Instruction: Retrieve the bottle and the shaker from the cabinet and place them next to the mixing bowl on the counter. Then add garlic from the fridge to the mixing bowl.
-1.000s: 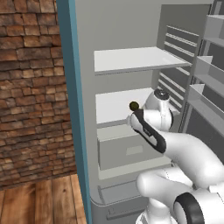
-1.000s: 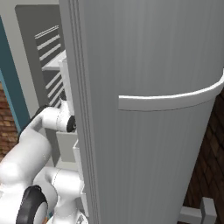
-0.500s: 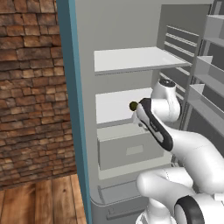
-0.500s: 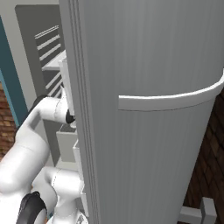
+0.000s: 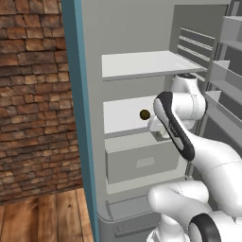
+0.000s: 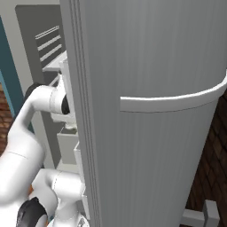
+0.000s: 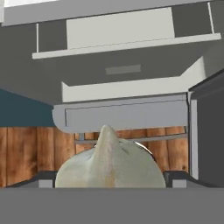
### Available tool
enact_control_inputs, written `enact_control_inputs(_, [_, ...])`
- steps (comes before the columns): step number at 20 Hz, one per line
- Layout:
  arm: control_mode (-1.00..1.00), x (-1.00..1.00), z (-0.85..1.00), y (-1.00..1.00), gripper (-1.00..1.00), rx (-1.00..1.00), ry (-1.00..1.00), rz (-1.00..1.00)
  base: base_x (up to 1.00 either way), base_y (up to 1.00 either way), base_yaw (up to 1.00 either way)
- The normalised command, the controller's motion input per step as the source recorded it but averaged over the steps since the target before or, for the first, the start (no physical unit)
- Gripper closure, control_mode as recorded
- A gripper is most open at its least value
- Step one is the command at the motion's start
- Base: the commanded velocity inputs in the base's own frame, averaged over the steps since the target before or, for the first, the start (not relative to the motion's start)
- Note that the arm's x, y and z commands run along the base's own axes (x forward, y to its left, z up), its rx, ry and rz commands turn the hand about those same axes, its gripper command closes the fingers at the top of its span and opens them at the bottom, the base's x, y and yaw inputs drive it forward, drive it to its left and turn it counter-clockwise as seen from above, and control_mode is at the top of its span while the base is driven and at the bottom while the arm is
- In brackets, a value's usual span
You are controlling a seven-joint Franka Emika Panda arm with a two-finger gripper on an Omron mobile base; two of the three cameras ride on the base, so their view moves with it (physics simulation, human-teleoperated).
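Hand view: garlic seemingly between tool fingers.

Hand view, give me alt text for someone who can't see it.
A pale garlic bulb sits close in front of the camera, between the gripper's wide-set fingertips. Behind it are the open fridge's grey drawer and white shelves, with wooden floor showing beyond.

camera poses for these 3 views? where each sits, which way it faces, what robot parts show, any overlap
Left base view: behind-left of the arm, facing into the open fridge; arm rises lower right.
Right base view: behind-right, facing the fridge's door close up; arm at lower left.
Hand view: on the hand, looking along the gripper at garlic between its fingertips.
Shared: both base views show the arm and the fridge drawer.
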Motion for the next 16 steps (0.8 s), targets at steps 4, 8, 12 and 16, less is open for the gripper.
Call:
enact_control_inputs(4, [-1.00, -0.62, 0.45, 0.00, 1.00, 0.00, 0.08, 0.00, 0.00, 0.00, 0.00])
enact_control_inputs(8, [-1.00, -0.73, 0.35, 0.00, 1.00, 0.00, 0.06, 0.00, 0.00, 0.00, 0.00])
enact_control_inputs(12, [-1.00, -0.71, 0.35, -0.04, 1.00, 0.00, 0.04, 0.00, 0.00, 0.00, 0.00])
enact_control_inputs(16, [-1.00, -0.57, 0.40, 0.00, 1.00, -0.01, 0.02, 0.00, 0.00, 0.00, 0.00])
